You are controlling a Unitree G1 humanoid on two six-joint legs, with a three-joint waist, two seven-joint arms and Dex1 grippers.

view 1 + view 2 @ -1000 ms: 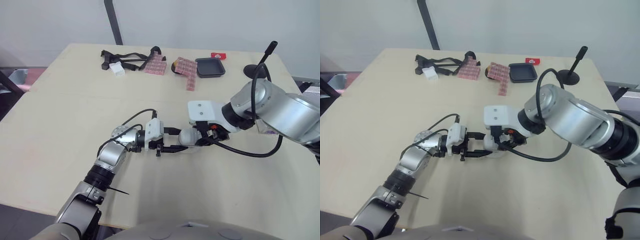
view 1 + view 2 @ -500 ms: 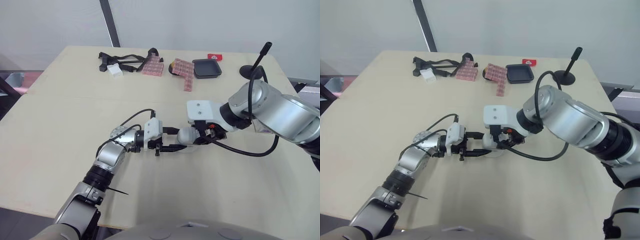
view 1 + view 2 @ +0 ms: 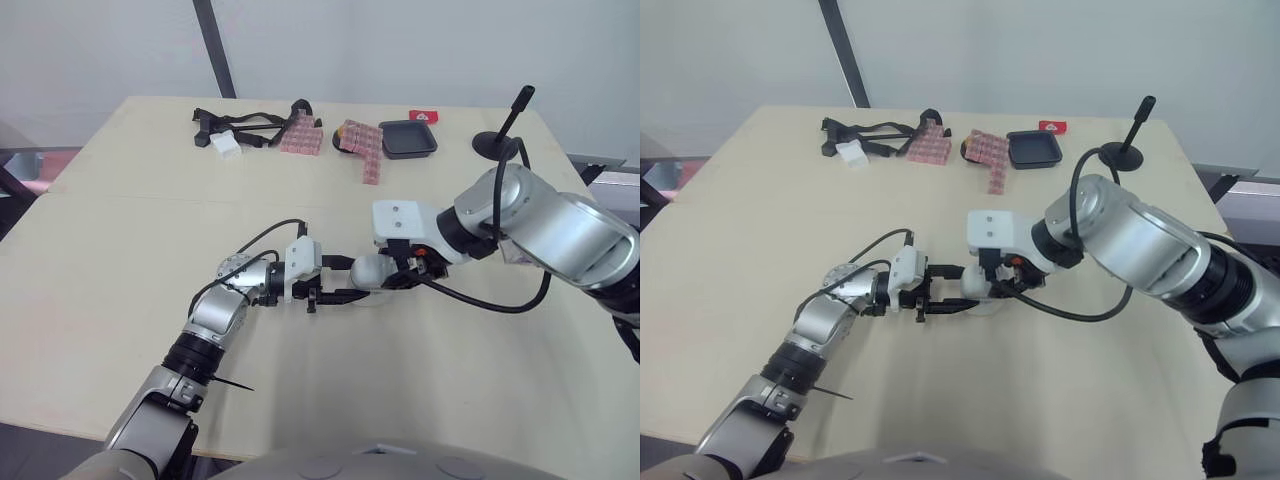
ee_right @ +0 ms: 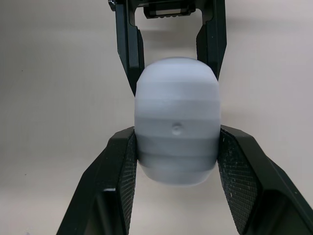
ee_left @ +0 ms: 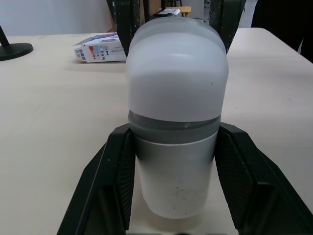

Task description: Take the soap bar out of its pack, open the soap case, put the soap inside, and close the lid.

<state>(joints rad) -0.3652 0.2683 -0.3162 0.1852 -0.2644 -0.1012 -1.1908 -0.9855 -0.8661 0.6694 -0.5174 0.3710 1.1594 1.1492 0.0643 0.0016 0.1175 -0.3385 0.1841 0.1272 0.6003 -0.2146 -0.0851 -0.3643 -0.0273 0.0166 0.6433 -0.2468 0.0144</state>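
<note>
Gripping from opposite ends, both grippers hold the white soap case (image 3: 368,272) at approx. table (image 3: 120,260) centre. We note the following:

1. L gripper (image 5: 174,142): jaws pinching the soap case. Both black fingers (image 5: 115,166) sit flat against its sides, one per side.
2. R gripper (image 4: 177,147): jaws likewise pinching the same case from the other end, with its fingers (image 4: 122,166) touching the rounded body on both sides.
3. Soap case: lies lengthwise betw. the two grippers. A grey band runs round its middle and the lid appears shut. We cannot tell whether it rests on the table or sits just above it.
4. Small printed pack (image 5: 100,47): lies on the table beyond the case, apart from both grippers.

Far edge of table, well apart from the work area: black straps (image 3: 245,122), two pink patterned packs (image 3: 300,135), black tray (image 3: 408,138), small red item (image 3: 423,116), black stand (image 3: 495,140).
</note>
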